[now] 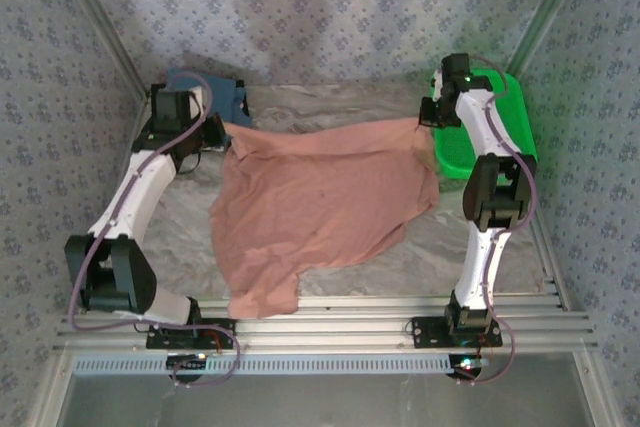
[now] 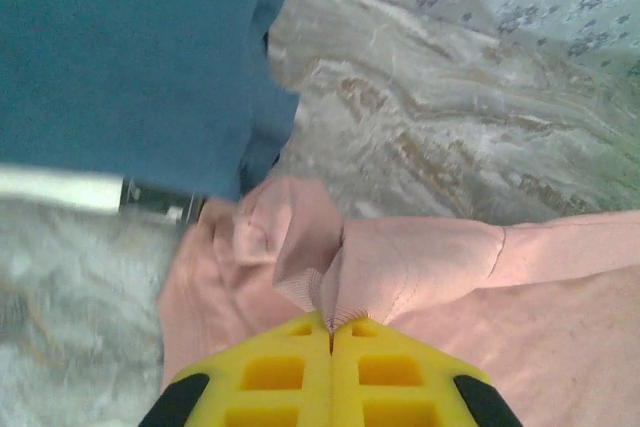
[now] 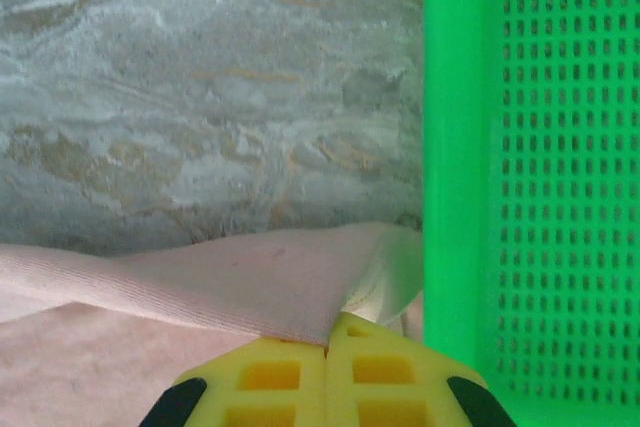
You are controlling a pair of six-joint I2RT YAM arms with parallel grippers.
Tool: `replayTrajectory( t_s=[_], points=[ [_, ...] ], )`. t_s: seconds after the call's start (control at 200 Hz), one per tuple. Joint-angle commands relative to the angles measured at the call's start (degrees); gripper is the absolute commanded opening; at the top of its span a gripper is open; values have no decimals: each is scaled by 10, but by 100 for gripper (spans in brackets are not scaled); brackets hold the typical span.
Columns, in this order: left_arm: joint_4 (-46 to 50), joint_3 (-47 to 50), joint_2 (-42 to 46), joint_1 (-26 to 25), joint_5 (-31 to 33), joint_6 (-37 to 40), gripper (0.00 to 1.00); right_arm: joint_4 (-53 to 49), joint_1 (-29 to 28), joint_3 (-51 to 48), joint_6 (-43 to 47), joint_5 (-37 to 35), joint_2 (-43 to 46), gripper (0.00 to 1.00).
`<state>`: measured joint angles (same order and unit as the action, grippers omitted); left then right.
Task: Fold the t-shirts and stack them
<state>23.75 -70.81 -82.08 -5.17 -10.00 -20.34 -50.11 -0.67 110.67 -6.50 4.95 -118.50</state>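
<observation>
Marble worktop (image 1: 190, 207) carries the pink shirt (image 1: 320, 207), lying loose in the middle. Left claw (image 2: 331, 325) and right claw (image 3: 330, 332) each pinch a far corner. Looks like the flattening step; next, pull it smooth.

**Salmon-pink t-shirt (image 1: 320, 212) spread out, pinched at two far corners; blue t-shirt (image 1: 213, 90) folded at back left**

Lies open and wrinkled across the middle of the table (image 1: 170, 222), with the far edge pulled into a fairly straight line from left to right. Bunches into small folds at the pinched left corner and turns its hem over at the pinched right corner. Narrows toward the near side and ends in a rounded flap at the near-left, reaching the table's front edge.

Sits folded flat in the far-left corner, deep teal-blue and smooth, just beside the pink left corner. Rests on a pale strip and a dark layer, both too blurred to tell apart as shirts
</observation>
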Motion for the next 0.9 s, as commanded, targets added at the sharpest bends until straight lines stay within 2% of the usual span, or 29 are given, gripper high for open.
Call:
replayTrajectory(
  t_s=[0.0, 0.22, 0.39, 0.565, 0.73, 0.894],
  points=[
    [-19, 49, 45, 10, -3, -34, 0, 22, -2, -48, 23, -26, 58, 0],
    [-11, 147, 115, 26, 29, -68, 0, 63, -3, -150, 26, -23, 124, 0],
    [-10, 194, 152, 33, 38, -82, 0, 75, -5, -193, 28, -20, 153, 0],
    [1, 205, 173, 53, 35, -79, 0, 70, -5, -178, 41, 2, 153, 0],
    [16, 198, 189, 93, 29, -69, 0, 65, -15, -161, 65, 16, 142, 0],
    [22, 169, 170, 114, 6, -49, 0, 52, -25, -123, 93, 16, 106, 0]
  ],
)
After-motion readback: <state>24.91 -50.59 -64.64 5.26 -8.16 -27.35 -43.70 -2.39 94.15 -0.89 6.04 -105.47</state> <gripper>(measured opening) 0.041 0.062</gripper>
